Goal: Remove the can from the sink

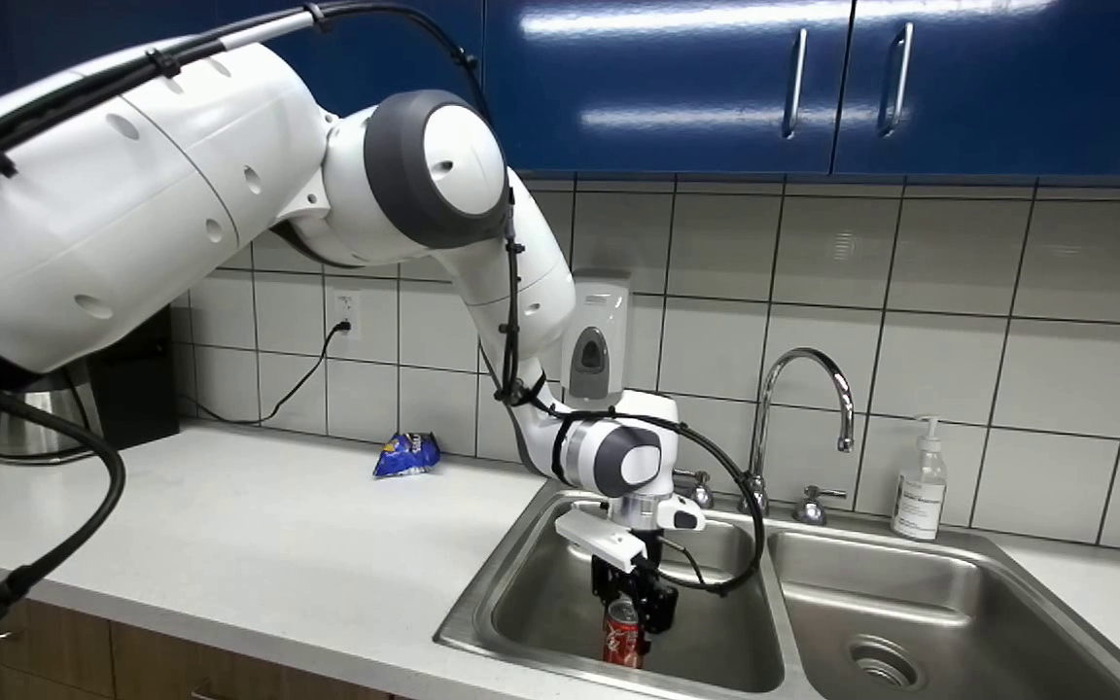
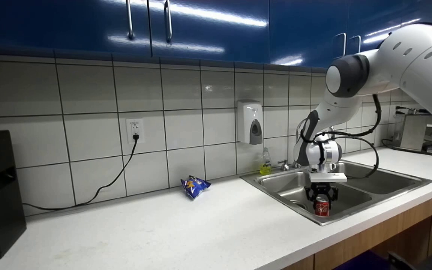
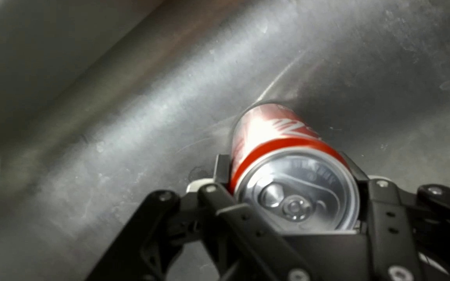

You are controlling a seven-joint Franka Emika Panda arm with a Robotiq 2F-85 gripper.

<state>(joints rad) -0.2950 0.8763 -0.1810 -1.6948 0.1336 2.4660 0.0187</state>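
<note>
The red can (image 1: pixel 622 642) with a silver top stands in a basin of the steel sink (image 1: pixel 786 627), close to the front wall. It also shows in an exterior view (image 2: pixel 322 209), with the sink's front rim (image 2: pixel 345 216) beside it. In the wrist view the can (image 3: pixel 275 130) stands on the basin's metal floor, its lid towards the camera. My gripper (image 3: pixel 287 168) has a finger on each side of the can's upper end, both seeming to touch it. The gripper points down into the basin in both exterior views (image 1: pixel 630 601) (image 2: pixel 322 198).
A chrome faucet (image 1: pixel 763 418) and handles stand behind the sink. A white pump bottle (image 1: pixel 920 486) is at the back right. A blue snack bag (image 1: pixel 406 455) lies on the white counter (image 1: pixel 259 525). A soap dispenser (image 1: pixel 597 335) hangs on the wall. Blue cabinets (image 1: pixel 667 87) are overhead.
</note>
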